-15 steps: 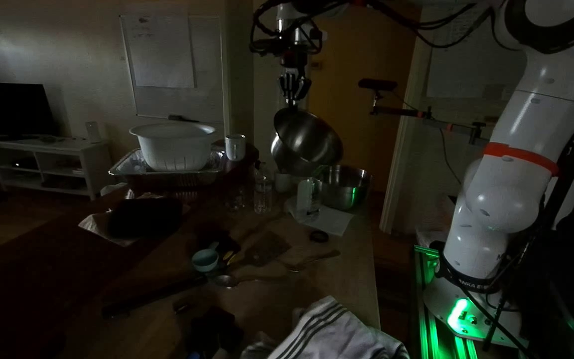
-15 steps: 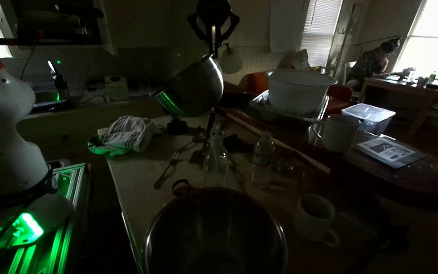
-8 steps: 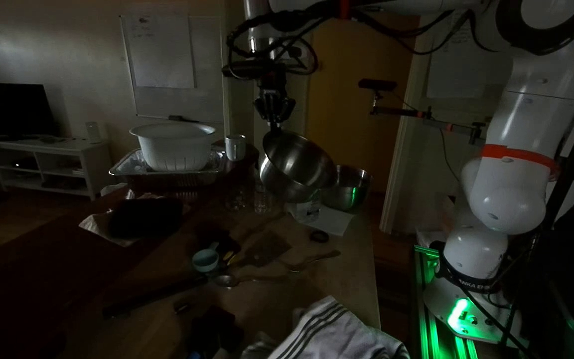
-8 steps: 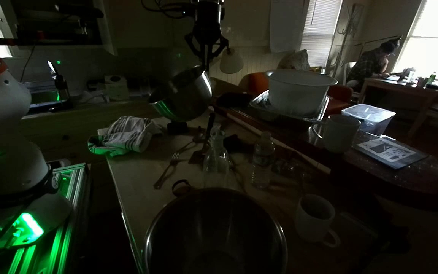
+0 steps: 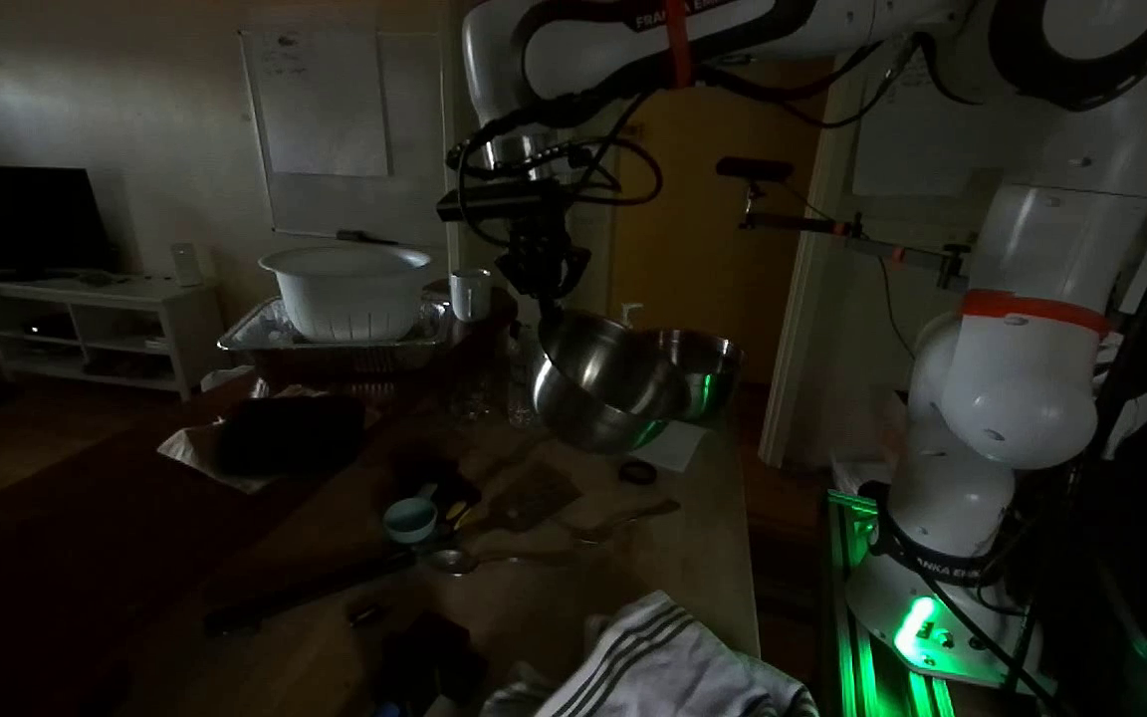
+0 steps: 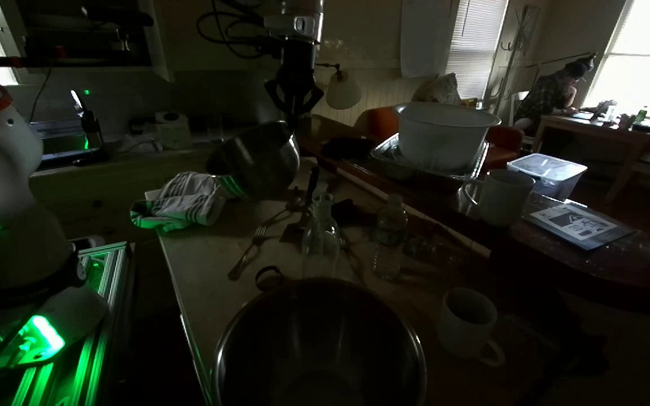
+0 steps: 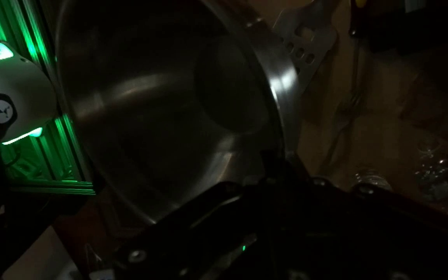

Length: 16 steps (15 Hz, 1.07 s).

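A shiny metal bowl hangs tilted above the table in both exterior views, its rim pinched by my gripper. The fingers are shut on that rim, seen also in an exterior view where the bowl hangs below the gripper. In the wrist view the dark gripper meets the edge of the bowl, whose inside fills much of the picture; the pads are too dark to make out. A second metal bowl stands upright on the table, partly behind the held one in an exterior view.
On the table are a glass bottle, a plastic bottle, a mug, a slotted spatula, a fork, a measuring cup and a striped towel. A white tub sits in a foil tray.
Over the last second the arm has lowered, bringing the gripped bowl down closer to the table. In an exterior view it has also shifted left. The grip on the rim stays the same.
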Each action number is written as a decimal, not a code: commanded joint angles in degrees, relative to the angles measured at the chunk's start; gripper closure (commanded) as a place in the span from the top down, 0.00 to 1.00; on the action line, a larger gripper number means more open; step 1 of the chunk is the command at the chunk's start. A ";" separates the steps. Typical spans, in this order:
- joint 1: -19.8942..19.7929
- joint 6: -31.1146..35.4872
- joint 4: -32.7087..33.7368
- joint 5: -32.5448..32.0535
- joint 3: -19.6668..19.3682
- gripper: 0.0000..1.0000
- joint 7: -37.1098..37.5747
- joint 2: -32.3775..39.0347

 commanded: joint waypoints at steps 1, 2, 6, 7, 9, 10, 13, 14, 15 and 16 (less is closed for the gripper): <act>1.55 3.10 -1.04 -1.35 0.61 0.02 -5.17 2.37; 1.99 2.64 -1.08 -2.35 0.92 0.02 -6.50 3.59; 2.66 2.47 -1.07 -1.45 0.49 0.09 -5.98 5.01; 2.72 2.48 -1.07 -1.44 0.44 0.09 -5.96 5.34; 2.66 2.47 -1.01 -1.45 0.26 0.09 -5.96 5.30; 2.64 2.47 -0.98 -1.45 0.22 0.02 -5.96 5.21; 4.27 2.07 2.57 -3.34 1.54 0.02 -6.28 9.72; 4.85 1.38 4.20 -4.08 1.78 0.02 -6.47 11.59; 5.30 1.90 5.78 -4.01 1.85 0.02 -7.32 13.83; 5.90 1.24 7.40 -4.50 1.87 0.02 -7.72 15.36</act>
